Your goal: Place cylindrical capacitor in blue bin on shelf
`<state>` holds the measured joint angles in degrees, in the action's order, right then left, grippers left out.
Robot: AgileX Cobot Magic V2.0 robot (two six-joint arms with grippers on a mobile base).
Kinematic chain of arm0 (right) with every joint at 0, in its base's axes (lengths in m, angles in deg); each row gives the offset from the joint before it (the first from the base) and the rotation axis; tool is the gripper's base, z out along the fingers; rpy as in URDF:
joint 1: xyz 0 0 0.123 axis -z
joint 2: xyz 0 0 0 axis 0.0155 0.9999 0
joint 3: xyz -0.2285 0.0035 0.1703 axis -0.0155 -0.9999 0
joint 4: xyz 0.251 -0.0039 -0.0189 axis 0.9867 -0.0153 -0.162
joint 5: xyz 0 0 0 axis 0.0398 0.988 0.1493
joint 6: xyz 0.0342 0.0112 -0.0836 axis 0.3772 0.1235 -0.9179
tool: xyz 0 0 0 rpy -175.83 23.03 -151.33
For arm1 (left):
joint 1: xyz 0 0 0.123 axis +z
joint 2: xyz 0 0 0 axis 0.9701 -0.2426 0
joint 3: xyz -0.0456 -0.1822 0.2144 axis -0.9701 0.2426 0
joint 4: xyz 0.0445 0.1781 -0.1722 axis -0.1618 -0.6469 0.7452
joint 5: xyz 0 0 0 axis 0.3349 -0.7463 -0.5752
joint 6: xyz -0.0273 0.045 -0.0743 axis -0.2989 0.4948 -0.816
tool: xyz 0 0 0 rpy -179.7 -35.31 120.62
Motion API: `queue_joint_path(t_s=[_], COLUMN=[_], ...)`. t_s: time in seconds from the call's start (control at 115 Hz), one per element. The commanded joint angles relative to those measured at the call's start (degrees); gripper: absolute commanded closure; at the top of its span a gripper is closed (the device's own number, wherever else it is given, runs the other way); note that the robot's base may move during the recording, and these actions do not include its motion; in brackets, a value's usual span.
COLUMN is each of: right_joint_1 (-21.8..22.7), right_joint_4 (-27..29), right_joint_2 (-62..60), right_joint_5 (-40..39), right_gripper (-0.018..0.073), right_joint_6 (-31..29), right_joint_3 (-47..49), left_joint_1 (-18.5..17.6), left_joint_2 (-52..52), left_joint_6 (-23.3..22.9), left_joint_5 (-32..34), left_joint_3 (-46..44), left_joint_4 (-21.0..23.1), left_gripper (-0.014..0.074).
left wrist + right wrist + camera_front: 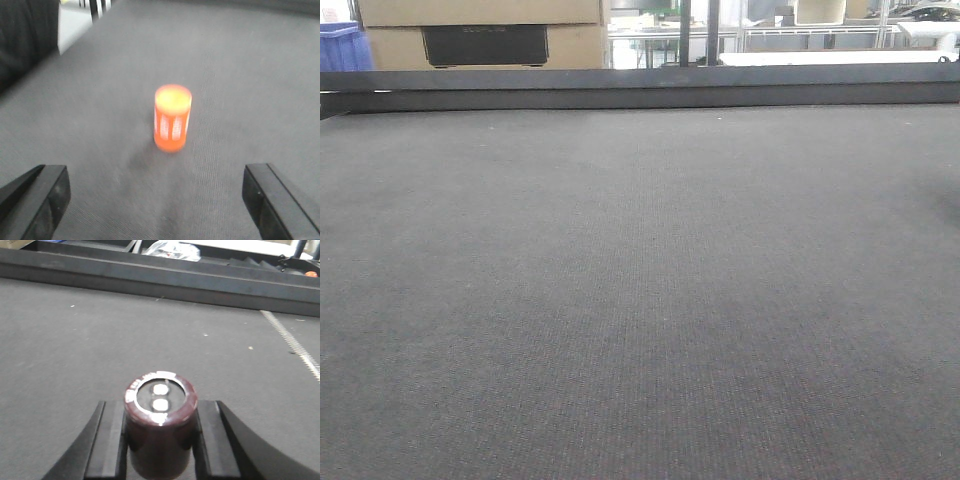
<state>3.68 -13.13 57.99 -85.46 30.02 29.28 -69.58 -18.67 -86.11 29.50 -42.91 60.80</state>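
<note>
Since the grey mat (640, 300) was the broadest thing under my tools, I took it as the working ground, flat and rough enough to keep small parts standing. Beyond my tools a dark rail (640, 88) closed its far edge, likely there to stop parts rolling off. Past that rail stood cardboard boxes (480, 30), and to their left was a blue container (340, 48), cut off by the frame. I could not tell whether it was the task's bin, though white shelving showed in the background.

My left gripper (157, 200) was spread wide and held nothing. Ahead of it, centred between the fingers but apart from both, an orange cylinder (172, 117) stood upright on the mat.

My right gripper (160, 450) was clamped on the cylindrical capacitor (160, 415), with a pad (111, 440) against each side of the can, so it sat upright with its top free. I judged that hold sound for carrying, though a smooth round body could slip if the squeeze slackened. Whether its base touched the mat, I could not tell. The capacitor was squat, with a dark maroon sleeve, a silvery ring round the top, and two pale terminals (160, 396) close together at the centre.
</note>
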Motion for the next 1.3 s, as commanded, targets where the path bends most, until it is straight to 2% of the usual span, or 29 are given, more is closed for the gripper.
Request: queue_joint_path(t_s=[0.0,0.209,0.313,0.696,1.139,1.244,1.287], right_joint_1=[-0.8,-1.9,-1.9,-2.0,-2.0,-2.0,-2.0], right_joint_4=[-0.4,-0.4,-0.4,-0.4,-0.4,-0.4,-0.4], right_joint_2=[-0.8,-0.8,-0.8,-0.8,-0.8,-0.8,-0.8], right_joint_5=[0.3,1.9,1.9,2.0,2.4,2.4,2.4], right_gripper=[0.0713,0.0713,0.0713,0.0713,0.0713,0.0713,0.0713], right_joint_6=[-0.1,-0.1,-0.1,-0.1,-0.1,-0.1,-0.1], right_joint_3=[0.1,0.1,0.1,0.1,0.1,0.1,0.1], left_joint_1=[-1.7,-6.0,-6.1,-5.9,-2.3,-2.3,-2.3], left_joint_2=[-6.3,-20.7,-26.9,-42.6,-53.3,-53.4,-53.4], left_joint_6=[-0.3,-0.4,-0.4,-0.4,-0.4,-0.4,-0.4], left_joint_5=[13.4,32.3,37.6,38.1,35.5,35.2,35.2], left_joint_3=[3.1,3.4,1.7,-10.7,-22.1,-22.1,-22.1], left_joint_4=[2.1,2.1,3.3,4.7,5.2,5.2,5.2], left_gripper=[-0.0012,-0.0012,-0.0012,-0.0012,-0.0012,0.0029,0.0090])
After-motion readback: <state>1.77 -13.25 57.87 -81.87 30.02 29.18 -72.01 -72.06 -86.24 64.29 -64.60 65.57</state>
